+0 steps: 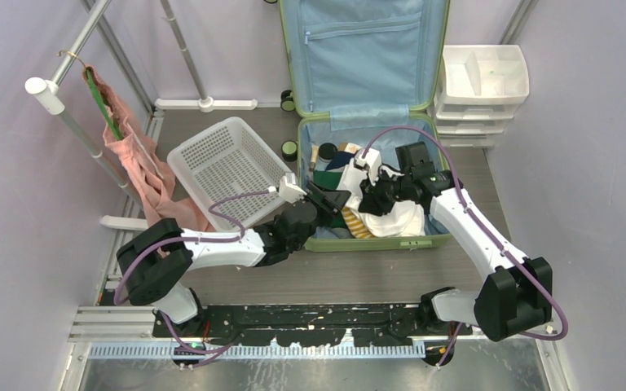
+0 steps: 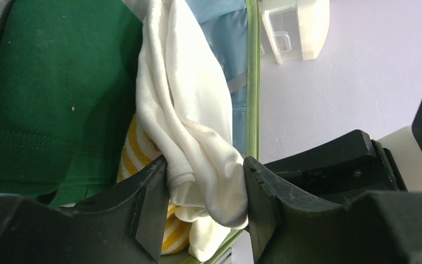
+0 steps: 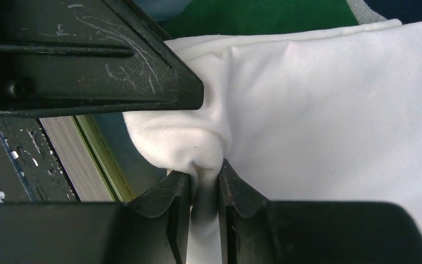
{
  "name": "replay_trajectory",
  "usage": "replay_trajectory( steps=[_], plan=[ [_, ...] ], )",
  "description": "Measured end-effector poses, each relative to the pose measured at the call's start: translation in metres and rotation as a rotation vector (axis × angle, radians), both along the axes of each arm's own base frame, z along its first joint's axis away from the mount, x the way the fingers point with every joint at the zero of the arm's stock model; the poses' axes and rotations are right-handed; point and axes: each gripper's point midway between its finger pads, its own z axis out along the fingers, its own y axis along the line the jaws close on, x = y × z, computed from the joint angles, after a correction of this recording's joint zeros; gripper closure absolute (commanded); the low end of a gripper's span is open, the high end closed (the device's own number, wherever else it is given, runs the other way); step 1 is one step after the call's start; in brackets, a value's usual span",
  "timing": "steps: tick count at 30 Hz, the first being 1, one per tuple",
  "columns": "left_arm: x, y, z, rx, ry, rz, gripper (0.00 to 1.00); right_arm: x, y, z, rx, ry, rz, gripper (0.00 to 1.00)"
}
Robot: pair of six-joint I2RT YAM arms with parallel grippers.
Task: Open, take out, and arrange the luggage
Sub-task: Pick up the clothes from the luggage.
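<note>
Right gripper (image 3: 203,184): jaws narrow, pinching fold of white cloth garment (image 3: 335,110). Left gripper (image 2: 206,181): jaws about half apart, bunched edge of same garment fills gap, touching both fingers. Garment lies at near right inside light-green hard-shell suitcase (image 1: 359,243), open on table's far middle. Lid upright behind it, top cut off. Green cloth (image 2: 49,82) and yellow-striped cloth (image 2: 129,148) partly buried under garment. Top view: left gripper's fingertips in view.

Matt white cloth (image 3: 335,110); perforated plastic basket (image 1: 228,163)
</note>
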Motion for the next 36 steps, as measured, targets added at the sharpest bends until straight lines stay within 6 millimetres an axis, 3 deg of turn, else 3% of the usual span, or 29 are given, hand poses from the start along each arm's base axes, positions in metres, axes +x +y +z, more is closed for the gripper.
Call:
replay_trajectory(
  steps=[8,16,21,25,32,36],
  plan=[
    [-0.001,-0.004,0.001,0.009,0.0,-0.045,0.66,-0.003,0.001,-0.003,-0.004,0.02,0.022,0.64],
    [0.001,-0.013,0.012,0.05,-0.024,-0.11,1.0,-0.011,0.002,-0.003,0.006,0.046,0.045,0.34],
    [0.002,-0.018,0.018,0.096,-0.04,-0.153,1.0,-0.015,0.002,-0.001,0.01,0.056,0.051,0.14],
    [0.003,-0.021,0.024,0.135,-0.055,-0.18,1.0,-0.014,0.0,0.008,0.011,0.006,0.03,0.04],
    [0.005,-0.029,0.043,0.216,-0.101,-0.225,1.0,-0.007,-0.004,0.02,0.044,-0.104,-0.043,0.0],
    [0.006,-0.031,0.05,0.226,-0.115,-0.235,1.0,-0.001,-0.002,0.015,0.079,-0.143,-0.089,0.0]
  ],
)
